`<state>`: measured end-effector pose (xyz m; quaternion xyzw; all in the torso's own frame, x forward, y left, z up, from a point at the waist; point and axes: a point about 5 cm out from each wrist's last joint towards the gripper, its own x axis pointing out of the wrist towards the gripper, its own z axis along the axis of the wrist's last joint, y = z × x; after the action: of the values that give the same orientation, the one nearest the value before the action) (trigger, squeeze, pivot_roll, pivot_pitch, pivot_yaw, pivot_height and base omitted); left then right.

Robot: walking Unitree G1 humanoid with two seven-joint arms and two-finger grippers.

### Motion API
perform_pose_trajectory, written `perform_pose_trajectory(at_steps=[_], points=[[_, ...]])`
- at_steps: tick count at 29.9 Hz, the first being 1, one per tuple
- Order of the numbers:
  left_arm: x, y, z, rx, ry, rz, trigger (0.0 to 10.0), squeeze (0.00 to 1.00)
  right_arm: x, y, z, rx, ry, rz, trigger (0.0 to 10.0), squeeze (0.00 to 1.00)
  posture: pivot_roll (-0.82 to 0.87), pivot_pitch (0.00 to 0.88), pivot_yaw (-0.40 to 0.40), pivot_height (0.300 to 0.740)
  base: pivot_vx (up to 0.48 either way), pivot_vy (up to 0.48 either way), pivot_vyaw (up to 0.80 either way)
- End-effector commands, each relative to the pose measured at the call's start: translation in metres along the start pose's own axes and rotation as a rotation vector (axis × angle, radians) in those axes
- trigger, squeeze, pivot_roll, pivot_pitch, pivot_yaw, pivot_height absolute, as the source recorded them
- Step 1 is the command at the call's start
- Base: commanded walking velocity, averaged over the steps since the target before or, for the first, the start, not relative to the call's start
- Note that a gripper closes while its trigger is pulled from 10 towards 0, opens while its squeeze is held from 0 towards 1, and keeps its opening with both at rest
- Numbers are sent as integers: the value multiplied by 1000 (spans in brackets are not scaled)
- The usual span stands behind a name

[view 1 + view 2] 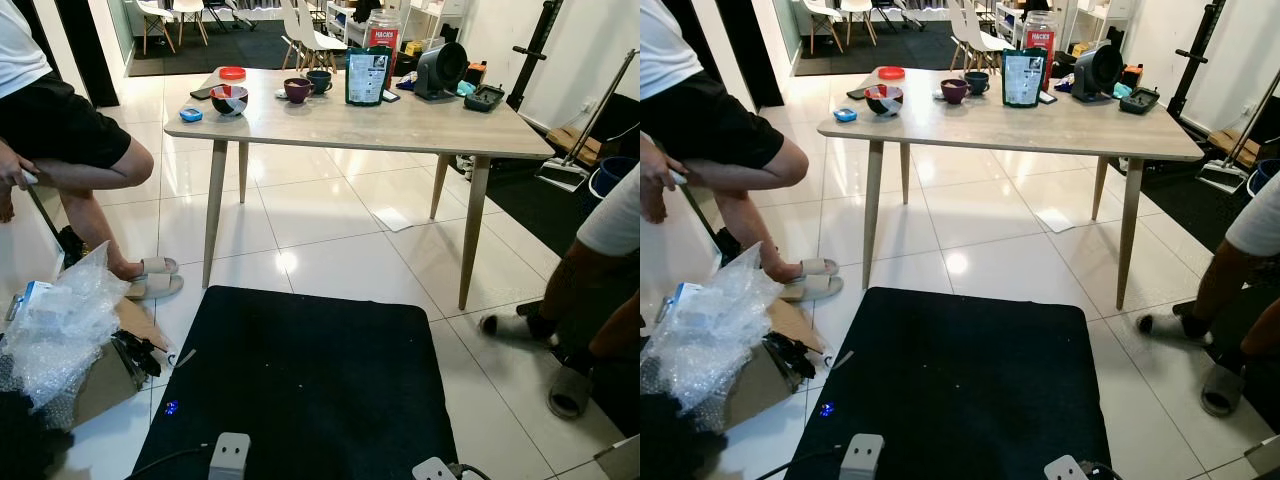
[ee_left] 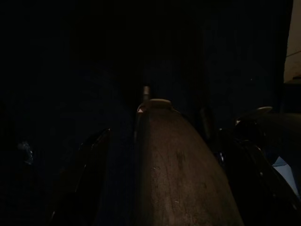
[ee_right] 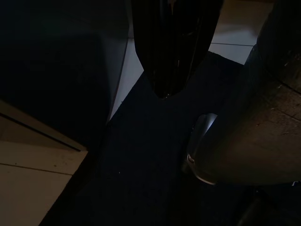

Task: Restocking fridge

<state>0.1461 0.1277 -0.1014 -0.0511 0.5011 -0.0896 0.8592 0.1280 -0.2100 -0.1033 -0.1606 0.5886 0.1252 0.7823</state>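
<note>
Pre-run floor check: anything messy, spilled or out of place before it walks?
Yes. A crumpled heap of clear bubble wrap spills over an opened brown cardboard box on the white tiles left of the black floor mat, with a dark tangle beside it. On the light wooden table nothing looks tipped or spilled.

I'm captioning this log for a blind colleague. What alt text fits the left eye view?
A light wooden table stands on white tiles, holding bowls, cups and a dark pouch. A black mat lies in front, bubble wrap at left, and seated people's legs at both edges.
</note>
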Motion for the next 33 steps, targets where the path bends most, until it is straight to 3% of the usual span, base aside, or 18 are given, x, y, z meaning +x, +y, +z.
perform_pose_trajectory(at_steps=[1, 7, 14, 33], points=[[1, -8, -6, -6, 20, -24, 10000, 0, -1, -2, -5, 0, 14, 1, 10000, 0, 21, 0, -31, 740, 0, 0, 0], [1, -9, -6, -20, 19, -28, 10000, 0, -1, -5, -6, -13, 18, -16, 10000, 0, 26, 0, -34, 740, 0, 0, 0], [1, -10, -5, -27, 22, -39, 10000, 0, -1, -5, 10, -33, -45, 3, 10000, 0, 22, 0, -34, 740, 0, 0, 0], [0, -9, -8, -125, 21, -35, 10000, 0, -1, -6, 9, -41, -33, -14, 10000, 0, 18, 0, -31, 740, 0, 0, 0]])
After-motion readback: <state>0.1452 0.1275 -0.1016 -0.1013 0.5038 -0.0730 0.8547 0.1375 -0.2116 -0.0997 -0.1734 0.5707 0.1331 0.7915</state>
